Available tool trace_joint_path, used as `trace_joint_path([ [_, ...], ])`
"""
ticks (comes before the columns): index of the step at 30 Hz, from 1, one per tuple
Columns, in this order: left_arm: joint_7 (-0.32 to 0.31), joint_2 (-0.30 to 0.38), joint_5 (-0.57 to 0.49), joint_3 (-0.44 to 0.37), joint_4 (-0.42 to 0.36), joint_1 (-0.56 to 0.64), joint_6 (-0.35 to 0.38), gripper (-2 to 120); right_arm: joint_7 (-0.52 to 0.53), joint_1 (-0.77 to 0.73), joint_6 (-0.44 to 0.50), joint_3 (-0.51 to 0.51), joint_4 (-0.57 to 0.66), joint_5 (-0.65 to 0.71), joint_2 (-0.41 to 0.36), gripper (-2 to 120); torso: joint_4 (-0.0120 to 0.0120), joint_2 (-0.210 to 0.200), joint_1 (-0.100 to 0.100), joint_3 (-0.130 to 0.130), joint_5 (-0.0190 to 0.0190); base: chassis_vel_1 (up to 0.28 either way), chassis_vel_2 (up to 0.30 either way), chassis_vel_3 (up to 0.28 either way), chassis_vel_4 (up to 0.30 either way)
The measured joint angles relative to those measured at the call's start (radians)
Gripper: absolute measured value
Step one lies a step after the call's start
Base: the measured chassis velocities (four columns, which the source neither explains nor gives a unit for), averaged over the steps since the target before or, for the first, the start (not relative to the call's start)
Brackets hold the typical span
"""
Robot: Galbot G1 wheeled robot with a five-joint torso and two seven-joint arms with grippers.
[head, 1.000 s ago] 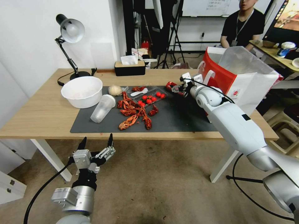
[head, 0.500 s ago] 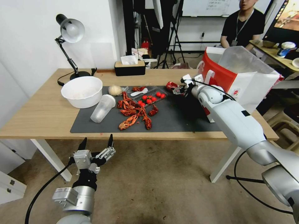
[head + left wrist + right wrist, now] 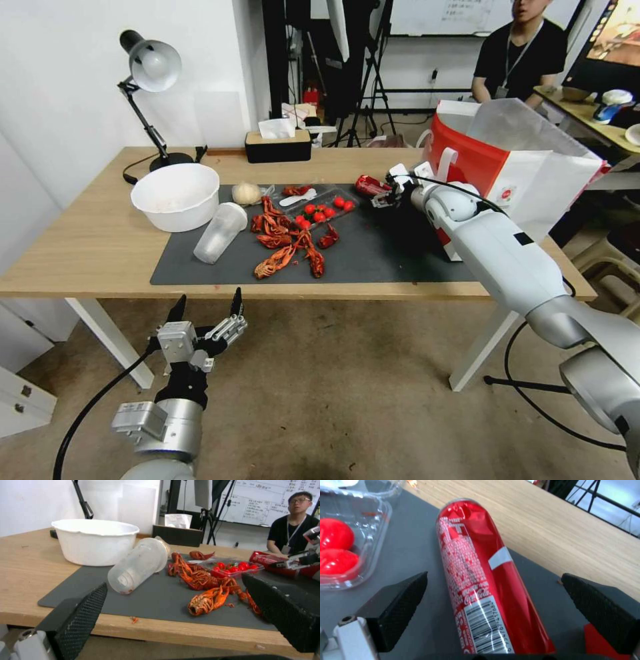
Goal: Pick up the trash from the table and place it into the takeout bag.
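A slim red can [image 3: 480, 580] lies on its side on the dark mat [image 3: 373, 253] of the table [image 3: 87, 247]. My right gripper [image 3: 494, 577] is open, one finger on each side of the can, neither touching it. From the head view the right gripper [image 3: 381, 193] is beside the can [image 3: 367, 183], just left of the takeout bag [image 3: 507, 160]. Red crayfish shells [image 3: 287, 243] lie mid-mat next to a toppled clear plastic cup [image 3: 220, 232]. Open and holding nothing, my left gripper [image 3: 207, 305] waits in front of the table's front edge.
A white bowl [image 3: 177, 195] stands at the mat's left end. A clear tray of red tomatoes [image 3: 327, 208] lies between the shells and the can. At the table's back are a desk lamp [image 3: 150, 67] and a tissue box [image 3: 277, 143].
My right arm has shifted slightly, with the gripper still at the can. The can stays on the mat. The left arm has not moved.
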Motion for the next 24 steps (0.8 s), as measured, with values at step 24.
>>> trace_joint_path([
  [24,-0.002,0.002,-0.002,0.001,0.006,-0.006,0.0,100,-0.037,0.018,-0.009,-0.013,-0.047,0.007,0.013,100,0.0,0.0,0.0,0.0,0.0,0.0,0.0,0.0,0.0],
])
